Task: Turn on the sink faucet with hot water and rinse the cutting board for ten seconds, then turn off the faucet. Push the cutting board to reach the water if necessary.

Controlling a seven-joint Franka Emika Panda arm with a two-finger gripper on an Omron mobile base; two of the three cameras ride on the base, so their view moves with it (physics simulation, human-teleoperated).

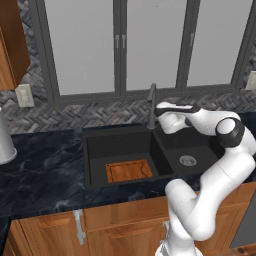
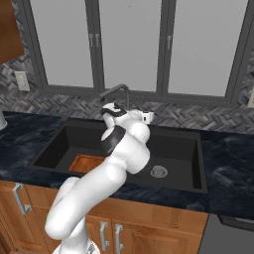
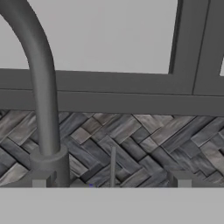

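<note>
The sink faucet (image 1: 151,104) rises dark grey at the back of the black sink (image 1: 95,145), between its two basins. My gripper (image 1: 158,112) hovers right beside the faucet, level with its lower neck. In the hand view the faucet neck (image 3: 42,87) stands at the left. Its thin lever (image 3: 113,165) stands upright between my fingertips (image 3: 41,179), and the jaws are spread wide and open around it. The orange-brown cutting board (image 1: 128,171) lies flat on the floor of the large left basin, toward its front. My arm partly covers the cutting board (image 2: 85,162) in the right base view. I see no water.
A round silver drain (image 1: 187,160) sits in the smaller right basin. Dark marble counter (image 1: 40,170) surrounds the sink, with a herringbone tile wall (image 1: 100,112) and windows behind. A white container (image 1: 4,142) stands at the far left. Wooden cabinets (image 1: 115,227) run below.
</note>
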